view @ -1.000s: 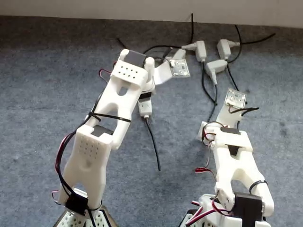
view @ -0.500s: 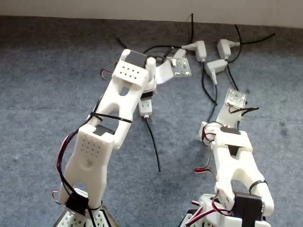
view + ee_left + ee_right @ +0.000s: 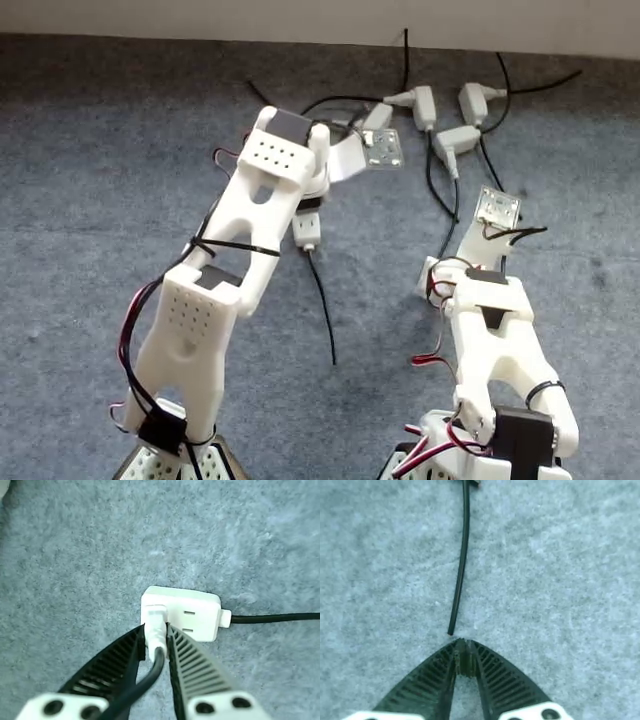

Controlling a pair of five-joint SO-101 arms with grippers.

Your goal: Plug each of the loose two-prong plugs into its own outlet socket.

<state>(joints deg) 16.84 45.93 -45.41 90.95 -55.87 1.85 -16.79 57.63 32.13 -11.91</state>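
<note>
The left pincer [image 3: 155, 632] is clamped on a white two-prong plug [image 3: 155, 615], one ribbed black finger on each side. In the left wrist view we see the plug's black lead [image 3: 145, 680] running back between the fingers. The plug's front end is pressed against the end of a white outlet socket [image 3: 192, 615] lying flat on the grey carpet [image 3: 75, 555]. Its prongs are hidden, so we cannot tell how far it is seated. Two slots show on the socket's upper face, and the socket's cord [image 3: 275, 617] leaves its far end.

In the right wrist view, the right pincer [image 3: 464, 647] is closed on nothing, fingertips together, low over the carpet. We see the cut end of a black cord just beyond its tips.

From the high view, the left arm [image 3: 265, 190] stretches out over the middle of the carpet, with the socket just beside its wrist. The right arm [image 3: 495, 330] sits folded nearer its base. Four more white connectors [image 3: 455, 140] lie grouped toward the far edge, well apart from the held plug.
</note>
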